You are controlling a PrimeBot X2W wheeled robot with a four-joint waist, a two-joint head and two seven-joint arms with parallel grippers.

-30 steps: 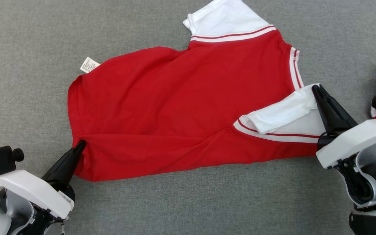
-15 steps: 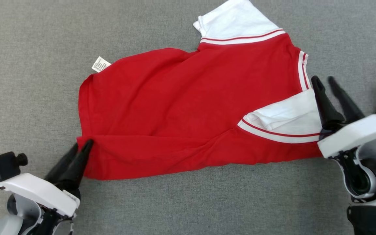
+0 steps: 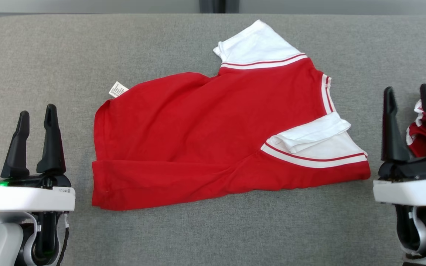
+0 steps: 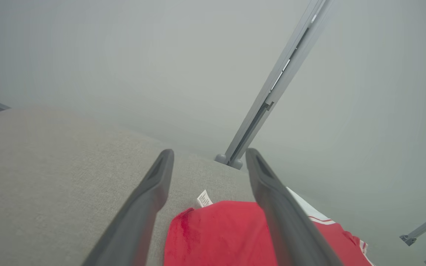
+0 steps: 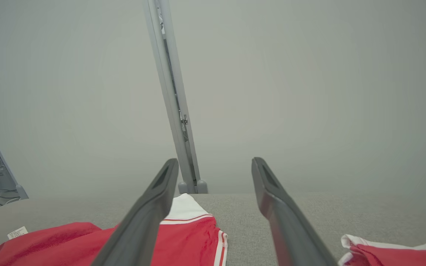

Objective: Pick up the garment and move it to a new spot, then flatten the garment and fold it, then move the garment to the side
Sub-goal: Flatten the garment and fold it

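The garment (image 3: 213, 129), a bright red jersey with white sleeve panels and red-white striped trim, lies spread on the grey cloth surface (image 3: 50, 55), its bottom edge folded up and one white sleeve folded over at the right. A small white tag (image 3: 118, 89) sticks out at its upper left. My left gripper (image 3: 35, 112) stands open to the left of the garment, clear of it, nothing between its fingers. My right gripper (image 3: 406, 94) stands open to the garment's right, also empty. The left wrist view shows the garment (image 4: 216, 236) and tag (image 4: 204, 198) between open fingers; the right wrist view shows the garment (image 5: 194, 236) low down.
A second red and white cloth (image 3: 419, 129) lies bunched at the right edge, behind my right gripper; it also shows as a cloth (image 5: 394, 253) in the right wrist view. A grey post (image 5: 172, 96) rises behind the surface's far edge (image 3: 124, 14).
Both grippers have opened, let go of the garment's bottom-left corner and right sleeve, and drawn back to the sides. The head camera has tilted, so the far edge now shows.
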